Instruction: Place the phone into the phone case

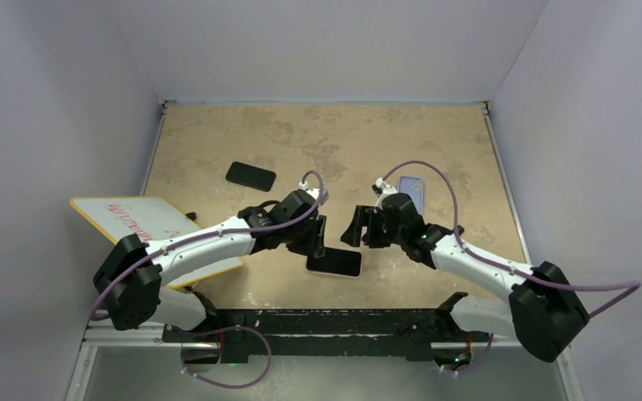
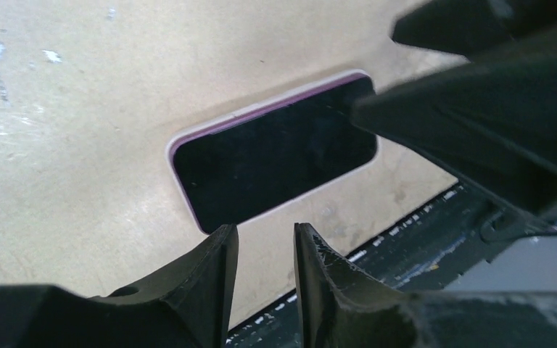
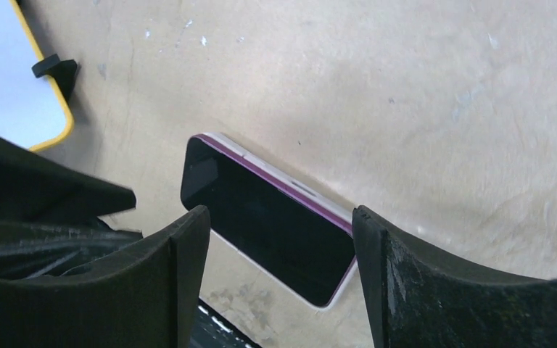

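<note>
A phone with a black screen (image 1: pixel 334 262) lies flat near the table's front edge, with a white and purple rim around it. It also shows in the left wrist view (image 2: pixel 275 156) and in the right wrist view (image 3: pixel 268 217). My left gripper (image 1: pixel 318 241) hovers just above its left end, jaws slightly apart and empty (image 2: pixel 265 228). My right gripper (image 1: pixel 356 229) hovers just right of it, jaws wide open and empty (image 3: pixel 281 214). A lavender case-like slab (image 1: pixel 412 192) lies behind the right gripper.
A flat black phone-sized slab (image 1: pixel 251 175) lies further back at centre left. A whiteboard with a yellow edge (image 1: pixel 134 221) sits at the left, partly under the left arm. The black base rail (image 1: pixel 326 322) runs along the front edge.
</note>
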You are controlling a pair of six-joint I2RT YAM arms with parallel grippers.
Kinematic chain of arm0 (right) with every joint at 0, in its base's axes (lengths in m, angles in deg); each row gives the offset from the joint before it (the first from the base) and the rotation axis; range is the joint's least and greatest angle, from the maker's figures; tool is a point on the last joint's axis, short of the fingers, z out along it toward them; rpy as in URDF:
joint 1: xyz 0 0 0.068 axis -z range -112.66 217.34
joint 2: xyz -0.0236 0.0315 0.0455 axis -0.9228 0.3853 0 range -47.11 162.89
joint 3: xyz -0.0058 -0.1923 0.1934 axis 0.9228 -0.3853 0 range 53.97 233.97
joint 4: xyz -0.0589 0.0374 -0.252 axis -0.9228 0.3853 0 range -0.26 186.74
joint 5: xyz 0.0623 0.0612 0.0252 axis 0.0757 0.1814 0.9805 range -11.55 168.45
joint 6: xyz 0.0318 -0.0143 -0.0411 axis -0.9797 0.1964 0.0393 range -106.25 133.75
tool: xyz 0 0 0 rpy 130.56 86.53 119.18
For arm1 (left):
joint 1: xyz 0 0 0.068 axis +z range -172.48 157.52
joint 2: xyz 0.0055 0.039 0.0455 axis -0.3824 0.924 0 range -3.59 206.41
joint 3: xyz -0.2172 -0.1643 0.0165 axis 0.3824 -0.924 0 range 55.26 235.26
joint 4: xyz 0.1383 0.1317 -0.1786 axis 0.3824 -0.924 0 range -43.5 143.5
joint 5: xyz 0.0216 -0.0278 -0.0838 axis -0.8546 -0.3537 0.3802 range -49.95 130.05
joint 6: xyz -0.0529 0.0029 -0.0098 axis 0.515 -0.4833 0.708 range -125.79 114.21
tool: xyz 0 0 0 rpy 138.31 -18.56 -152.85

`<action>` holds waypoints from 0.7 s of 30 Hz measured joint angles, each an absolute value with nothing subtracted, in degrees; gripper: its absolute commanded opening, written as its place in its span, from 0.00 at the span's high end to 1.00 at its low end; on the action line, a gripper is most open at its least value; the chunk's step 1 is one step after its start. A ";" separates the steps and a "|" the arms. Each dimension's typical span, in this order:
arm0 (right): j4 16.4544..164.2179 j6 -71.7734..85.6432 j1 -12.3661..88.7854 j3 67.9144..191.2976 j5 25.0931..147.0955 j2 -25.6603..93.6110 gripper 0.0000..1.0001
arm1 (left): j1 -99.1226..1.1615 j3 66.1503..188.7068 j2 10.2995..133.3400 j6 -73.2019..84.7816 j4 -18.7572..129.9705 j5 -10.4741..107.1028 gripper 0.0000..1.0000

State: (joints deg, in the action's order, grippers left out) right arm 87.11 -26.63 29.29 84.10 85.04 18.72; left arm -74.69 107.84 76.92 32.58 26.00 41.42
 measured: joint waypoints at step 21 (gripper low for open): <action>84.64 -14.15 33.67 89.54 102.94 35.02 0.30 | -76.17 96.93 79.15 33.59 36.18 48.41 0.94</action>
